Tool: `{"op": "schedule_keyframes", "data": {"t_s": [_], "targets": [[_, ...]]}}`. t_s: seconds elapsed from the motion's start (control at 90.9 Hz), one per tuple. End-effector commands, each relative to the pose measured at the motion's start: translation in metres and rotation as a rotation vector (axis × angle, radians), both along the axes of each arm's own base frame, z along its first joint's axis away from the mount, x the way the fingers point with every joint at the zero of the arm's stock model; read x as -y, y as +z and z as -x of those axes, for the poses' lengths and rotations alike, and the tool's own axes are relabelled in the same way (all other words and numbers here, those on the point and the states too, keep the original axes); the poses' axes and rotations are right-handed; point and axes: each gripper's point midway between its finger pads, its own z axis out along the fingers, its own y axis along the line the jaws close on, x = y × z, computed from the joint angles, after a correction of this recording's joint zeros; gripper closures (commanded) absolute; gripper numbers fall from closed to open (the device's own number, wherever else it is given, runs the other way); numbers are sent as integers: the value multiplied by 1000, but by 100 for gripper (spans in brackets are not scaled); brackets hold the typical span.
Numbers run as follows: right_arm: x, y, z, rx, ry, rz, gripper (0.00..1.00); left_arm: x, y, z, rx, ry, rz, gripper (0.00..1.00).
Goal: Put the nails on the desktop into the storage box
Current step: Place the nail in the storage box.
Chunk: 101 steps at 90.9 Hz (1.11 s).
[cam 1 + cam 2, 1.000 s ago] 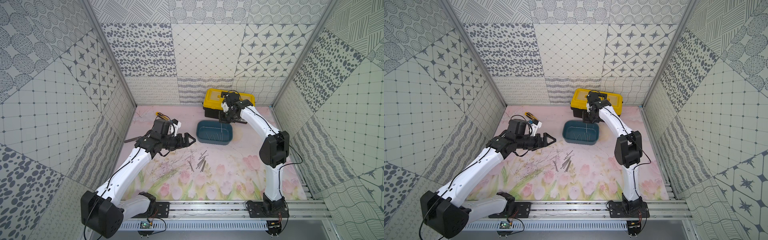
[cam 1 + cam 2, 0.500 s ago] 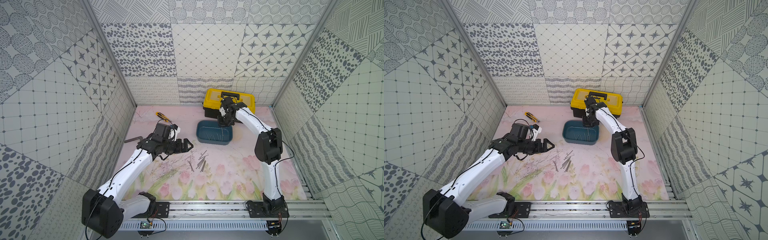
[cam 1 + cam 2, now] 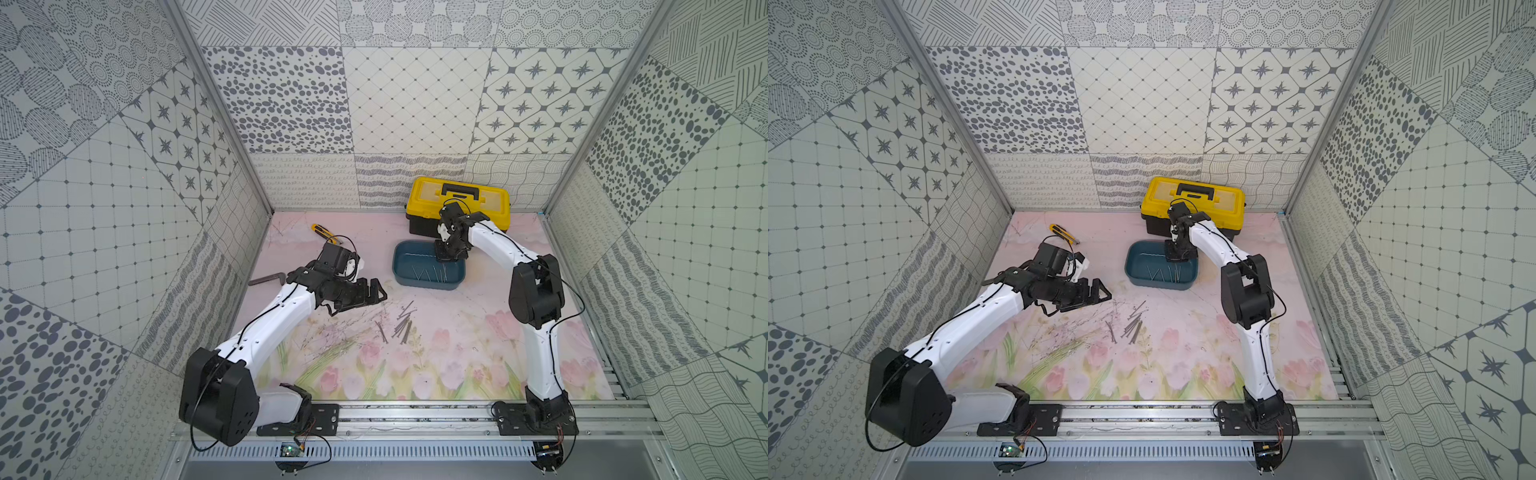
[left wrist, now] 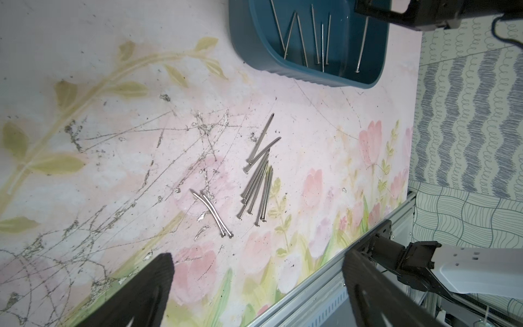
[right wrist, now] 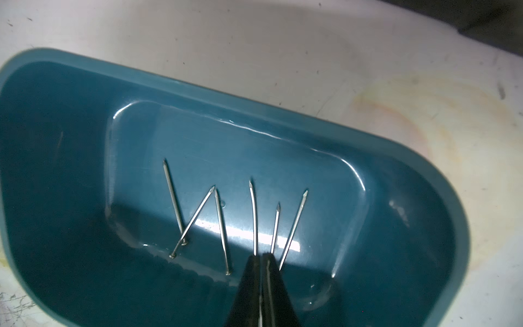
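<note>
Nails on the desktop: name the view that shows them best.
Left wrist view: the loose nails lie sharp, unobstructed, each one separable. In both top views they are just a small dark cluster. The right wrist view misses them, showing only the box and the boxed nails.

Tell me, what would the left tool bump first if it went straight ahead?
Probably the pile of nails on the desk: the open left tool points down toward it, though depth is unclear.
</note>
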Motion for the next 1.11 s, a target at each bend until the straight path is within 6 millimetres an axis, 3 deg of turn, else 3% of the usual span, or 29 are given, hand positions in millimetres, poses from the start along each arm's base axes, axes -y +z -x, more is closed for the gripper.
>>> {"op": "schedule_keyframes", "data": {"t_s": [0.0,0.165,0.418,0.66,0.77,0.88,0.979,1.1], "targets": [[-3,-6,-5,21,12,2,100,-5,-12,7,-62,4,-33,5],[-2,-8,-6,21,14,1,100,-5,-20,8,-98,0,-45,10],[-2,-2,-5,31,22,2,83,0,-27,5,-89,-54,-104,12],[-1,1,-1,28,15,-6,75,9,-23,4,-56,-110,-147,13],[-4,21,0,58,13,-40,74,16,-21,4,-26,-154,-199,13],[-6,57,7,114,-1,-101,74,27,-24,3,3,-204,-233,15],[-6,93,22,179,-25,-177,74,37,-30,-1,39,-266,-274,17],[1,122,46,236,-67,-257,74,52,-41,-5,81,-370,-344,22]]}}
